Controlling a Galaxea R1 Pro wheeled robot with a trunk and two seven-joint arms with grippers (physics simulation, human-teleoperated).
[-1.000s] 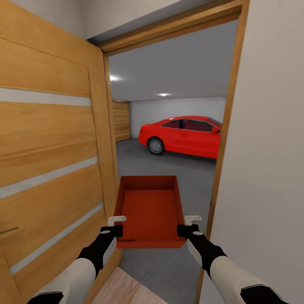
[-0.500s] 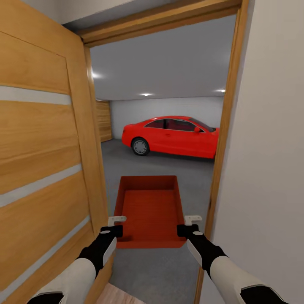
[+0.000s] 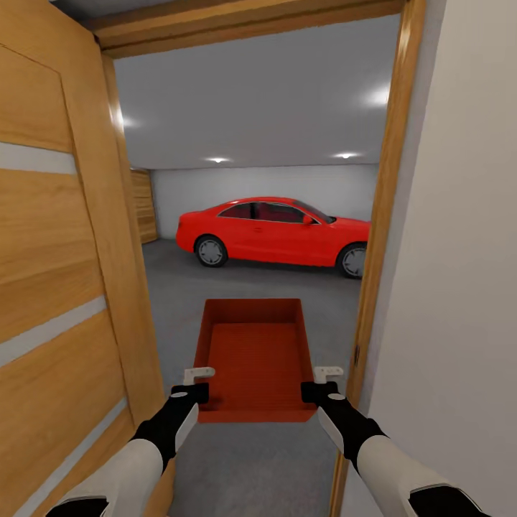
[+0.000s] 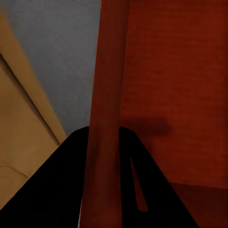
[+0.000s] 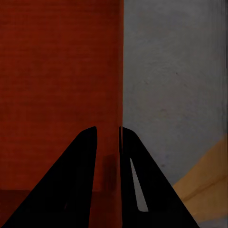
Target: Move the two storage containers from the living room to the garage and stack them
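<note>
I carry one red-orange storage container [image 3: 253, 355] level in front of me, in the doorway to the garage. My left gripper [image 3: 195, 391] is shut on its left wall near the near corner, and my right gripper [image 3: 314, 391] is shut on its right wall. In the left wrist view the red wall [image 4: 107, 142] runs between the black fingers [image 4: 66, 190]. In the right wrist view the container's wall [image 5: 110, 156] sits pinched between the fingers [image 5: 147, 190]. The garage's dark grey floor [image 3: 179, 294] lies ahead and below.
An open wooden door [image 3: 57, 287] stands close on my left. The wooden door frame [image 3: 384, 215] and a white wall [image 3: 459, 287] are close on my right. A red car [image 3: 273, 233] is parked across the back of the garage, with wood panelling [image 3: 143, 205] at the far left.
The whole view has advanced through the doorway: the door slid further left, more of the car and garage show. The container and both grippers hold the same place in view.
</note>
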